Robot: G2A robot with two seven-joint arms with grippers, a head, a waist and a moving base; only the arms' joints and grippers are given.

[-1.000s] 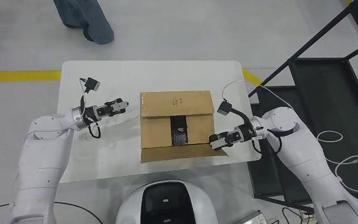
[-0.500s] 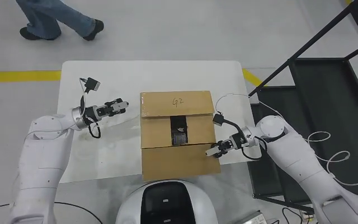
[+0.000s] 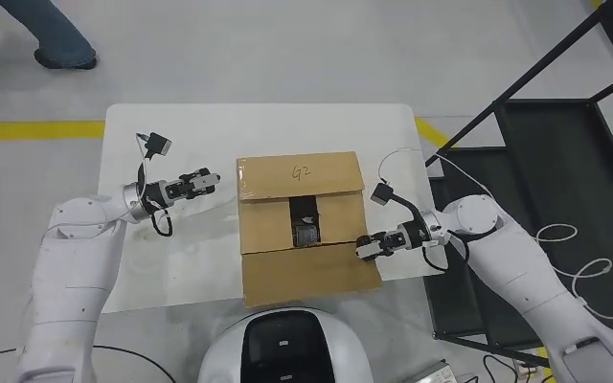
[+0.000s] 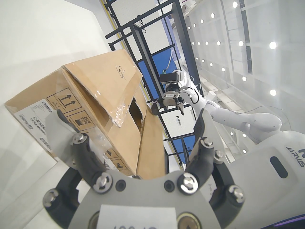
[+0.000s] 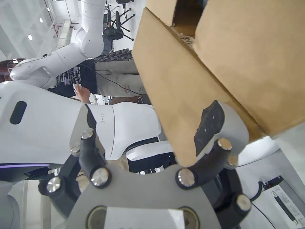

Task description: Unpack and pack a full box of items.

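Observation:
A brown cardboard box (image 3: 302, 206) stands mid-table. Its far flap (image 3: 302, 177) lies nearly shut, and the near flap (image 3: 308, 273) is folded out toward the table's front edge. A dark item (image 3: 306, 231) shows through the gap between them. My right gripper (image 3: 367, 246) is open at the near flap's right corner, and the flap's edge (image 5: 166, 91) runs between its fingers (image 5: 209, 122). My left gripper (image 3: 204, 179) hangs open and holds nothing, a short way left of the box (image 4: 95, 91). In the left wrist view the right gripper (image 4: 168, 104) shows beyond the box.
The white table (image 3: 182, 268) has bare room to the left of the box and behind it. A black metal rack (image 3: 546, 182) stands close to the table's right edge, beside my right arm.
The near flap has swung out and down toward the front edge. My right gripper dipped toward the front with it, then came back a little. The left arm has kept still.

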